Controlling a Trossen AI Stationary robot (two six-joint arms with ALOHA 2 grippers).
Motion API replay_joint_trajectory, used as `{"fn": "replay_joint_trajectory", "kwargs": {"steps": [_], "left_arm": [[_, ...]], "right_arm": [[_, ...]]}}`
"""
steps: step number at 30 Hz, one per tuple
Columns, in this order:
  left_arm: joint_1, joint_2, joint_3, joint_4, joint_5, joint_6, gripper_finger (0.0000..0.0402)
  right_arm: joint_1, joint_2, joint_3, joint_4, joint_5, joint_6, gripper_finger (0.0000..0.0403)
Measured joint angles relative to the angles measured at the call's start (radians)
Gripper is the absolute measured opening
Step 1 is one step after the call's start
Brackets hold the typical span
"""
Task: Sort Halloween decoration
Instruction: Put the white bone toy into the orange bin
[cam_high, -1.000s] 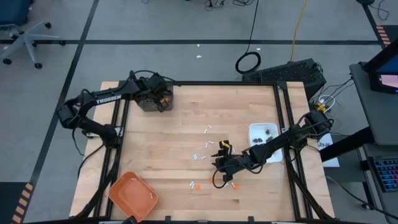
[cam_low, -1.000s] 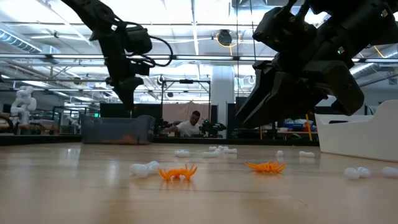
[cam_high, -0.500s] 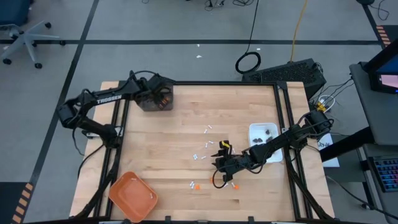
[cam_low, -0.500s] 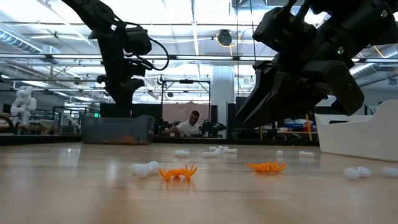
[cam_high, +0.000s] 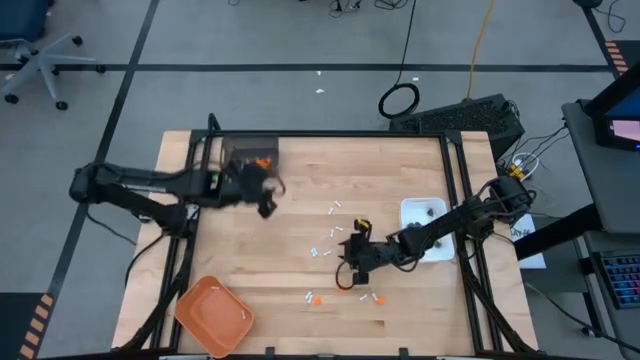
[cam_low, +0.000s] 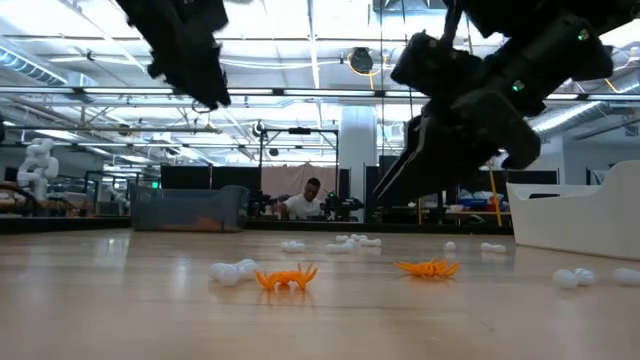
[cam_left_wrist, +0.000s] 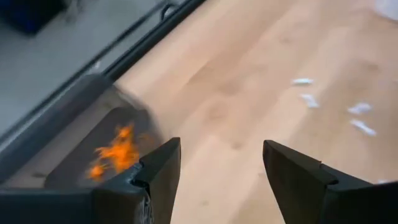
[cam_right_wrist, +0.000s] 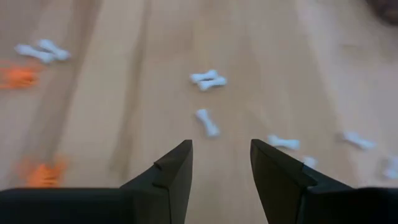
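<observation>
orange tray (cam_high: 213, 315) nr corner | white dish (cam_high: 421, 215) rt | grey bin (cam_high: 250, 153) far

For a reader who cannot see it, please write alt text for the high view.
Seen from above, a wooden table holds scattered white sticks and orange bits, with the right gripper hanging over them. The left gripper is beside a grey bin at the far left. A white dish sits at the right edge, an orange tray at the near left corner.
</observation>
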Motion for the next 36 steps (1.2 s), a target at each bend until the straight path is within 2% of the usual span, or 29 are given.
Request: {"fn": "replay_joint_trajectory", "kwargs": {"steps": [4,7,10,13,15,22,27,36], "left_arm": [[-0.213,0.031,-0.033,0.094,-0.147,-0.068,0.0226],[-0.339,0.077,-0.076,0.238,-0.255,-0.091,0.0226],[-0.423,0.138,-0.089,0.338,-0.348,-0.085,0.0226],[-0.472,0.196,-0.090,0.387,-0.391,-0.081,0.0226],[-0.489,0.219,-0.090,0.426,-0.397,-0.023,0.0226],[-0.495,0.230,-0.090,0.628,-0.374,0.126,0.0226],[-0.495,0.239,-0.090,0.642,-0.312,0.143,0.0226],[-0.495,0.292,-0.090,0.640,-0.303,0.144,0.0226]], "right_arm": [[-0.027,0.036,0.000,0.050,-0.108,-0.008,0.0146],[-0.049,0.079,0.000,0.148,-0.132,-0.029,0.0146],[-0.069,0.108,0.001,0.206,-0.138,-0.044,0.0146],[-0.094,0.115,0.001,0.202,-0.208,-0.083,0.0146],[-0.112,0.114,0.001,0.216,-0.259,-0.112,0.0146],[-0.141,0.114,0.001,0.213,-0.309,-0.165,0.0146],[-0.140,0.114,0.001,0.209,-0.317,-0.165,0.0146],[-0.140,0.142,0.002,0.239,-0.317,-0.166,0.0146]]}}
